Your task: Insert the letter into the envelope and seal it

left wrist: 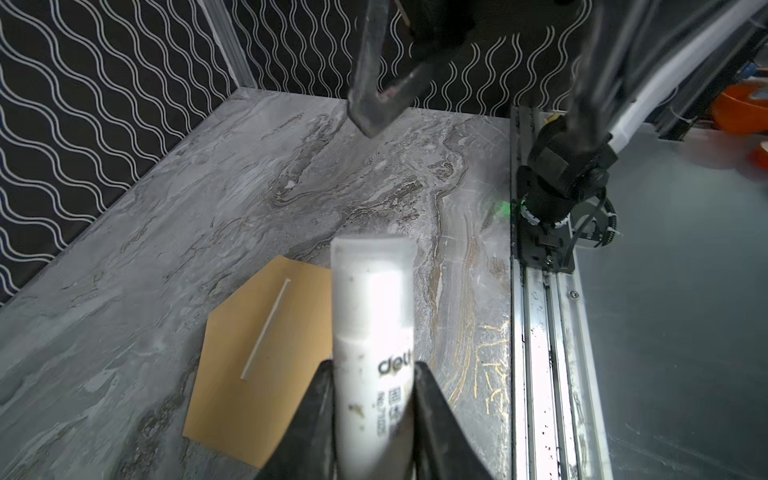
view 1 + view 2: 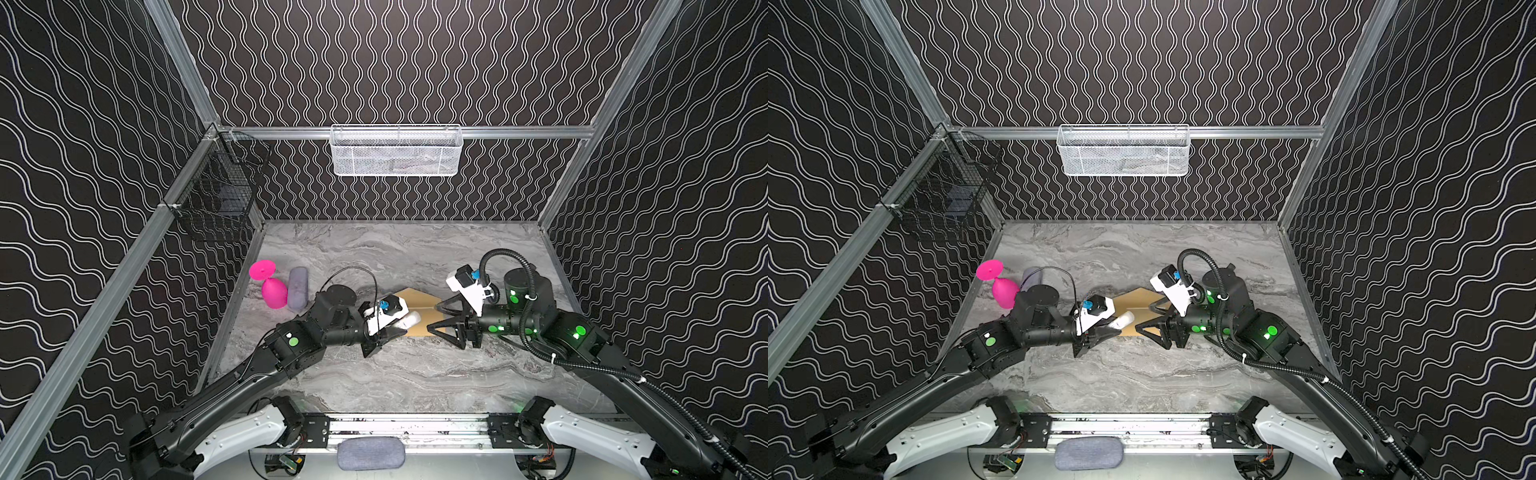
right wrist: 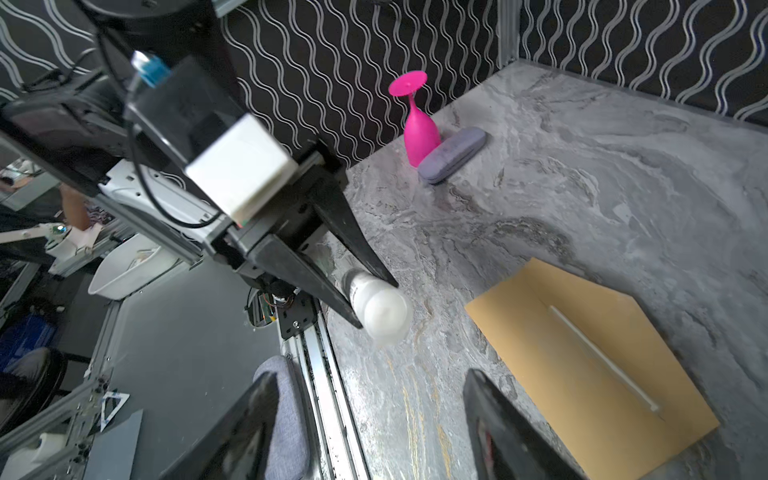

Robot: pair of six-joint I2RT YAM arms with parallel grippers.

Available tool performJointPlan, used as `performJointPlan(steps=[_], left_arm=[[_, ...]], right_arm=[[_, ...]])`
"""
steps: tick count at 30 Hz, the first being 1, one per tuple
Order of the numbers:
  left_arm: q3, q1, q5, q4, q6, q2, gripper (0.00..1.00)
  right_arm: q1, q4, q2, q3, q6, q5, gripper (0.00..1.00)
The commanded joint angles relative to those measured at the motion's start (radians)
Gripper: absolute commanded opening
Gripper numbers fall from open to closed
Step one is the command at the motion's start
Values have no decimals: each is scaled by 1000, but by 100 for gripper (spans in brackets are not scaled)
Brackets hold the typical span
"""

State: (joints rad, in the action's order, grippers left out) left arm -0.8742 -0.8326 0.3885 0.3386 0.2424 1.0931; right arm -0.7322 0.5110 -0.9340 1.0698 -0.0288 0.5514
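Left claw [image 1: 372, 368] is clenched on a glue stick [image 3: 382, 309], whose tip pokes over the envelope [image 3: 540, 332]. The envelope lies flat mid-surface [image 2: 395, 374], between both claws. Right claw [image 2: 432, 318] is released, at the envelope's right side. Only the letter's edge shows. A glass [image 2: 274, 293] and a case [image 2: 298, 289] stand close together at the left edge.

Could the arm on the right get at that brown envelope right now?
Probably yes. The right gripper has its jaws open at the edge of the envelope. Nothing lies on it, and the left gripper, holding a glue stick, sits at its opposite end.
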Motion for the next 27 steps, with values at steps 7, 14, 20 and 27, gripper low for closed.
performJointPlan(steps=[7, 14, 20, 27], left_arm=[[29, -1, 65, 7, 32, -41, 0], [40, 0, 94, 0, 46, -46, 0], [28, 0, 80, 11, 41, -33, 0], [52, 0, 80, -9, 37, -60, 0]], right_arm=[[-4, 24, -131, 71, 72, 152, 69], [-42, -18, -179, 63, 56, 170, 64], [-67, 1, -202, 62, 62, 144, 63], [-66, 12, -173, 44, 69, 110, 63]])
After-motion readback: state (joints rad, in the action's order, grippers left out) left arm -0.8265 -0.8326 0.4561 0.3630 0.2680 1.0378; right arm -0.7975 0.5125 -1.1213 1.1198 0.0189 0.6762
